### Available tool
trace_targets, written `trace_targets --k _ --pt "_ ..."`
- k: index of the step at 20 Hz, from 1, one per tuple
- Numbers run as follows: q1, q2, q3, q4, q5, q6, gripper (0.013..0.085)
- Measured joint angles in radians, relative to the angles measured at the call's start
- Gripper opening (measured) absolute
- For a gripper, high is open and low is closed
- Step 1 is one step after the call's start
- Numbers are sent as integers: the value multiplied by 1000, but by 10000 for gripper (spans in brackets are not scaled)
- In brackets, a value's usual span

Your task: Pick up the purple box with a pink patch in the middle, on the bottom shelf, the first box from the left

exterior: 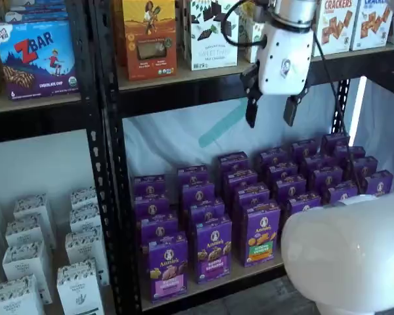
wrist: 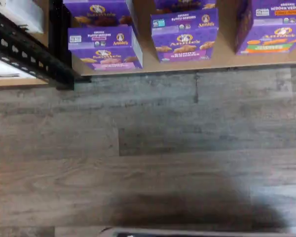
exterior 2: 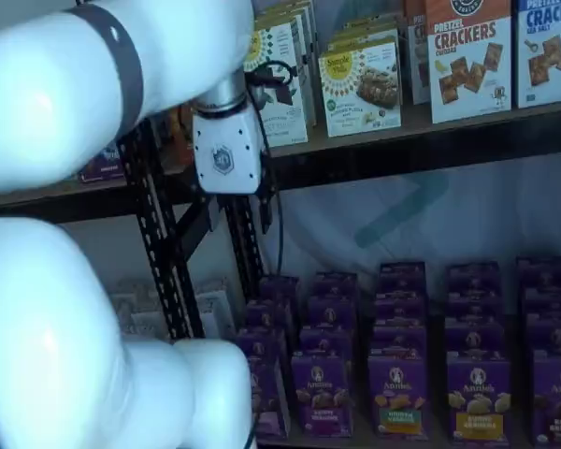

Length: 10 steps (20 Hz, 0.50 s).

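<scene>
Upright at the near left end of the bottom shelf (exterior: 210,283): the purple box (exterior: 168,267), small, with round rabbit logo, snack photo and pink band. High above the rows, well apart from it, the gripper (exterior: 272,108), black fingers spread and empty.

Wrist view: 5 purple boxes (wrist: 106,49), 2 shelves (wrist: 148,66).
</scene>
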Motion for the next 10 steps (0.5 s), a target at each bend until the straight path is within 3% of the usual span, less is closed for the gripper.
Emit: trace_targets --k 10 --pt "49 60 104 -15 -163 35 850"
